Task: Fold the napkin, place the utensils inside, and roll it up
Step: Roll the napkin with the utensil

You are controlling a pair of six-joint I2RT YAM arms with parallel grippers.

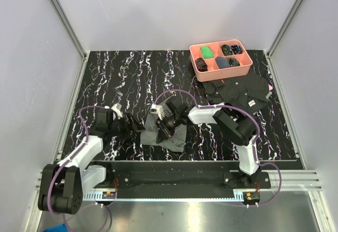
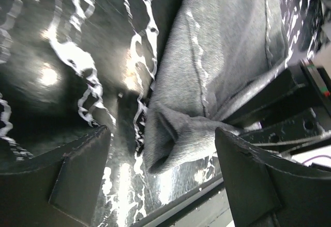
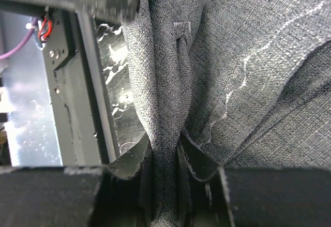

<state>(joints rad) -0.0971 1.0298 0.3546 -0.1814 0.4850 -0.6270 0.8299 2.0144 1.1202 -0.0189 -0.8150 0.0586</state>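
The grey napkin lies bunched and creased on the black marbled table, near the front middle. My right gripper is shut on a raised fold of it; the right wrist view shows the cloth pinched between the fingers of the right gripper. My left gripper stands open just left of the napkin. In the left wrist view a rolled corner of the napkin lies on the table between the spread fingers of the left gripper, touching neither. The utensils are out of view.
A pink tray with small dark and green items stands at the back right. A black patterned cloth with a white tag lies in front of it. The table's front rail runs close in front of the napkin.
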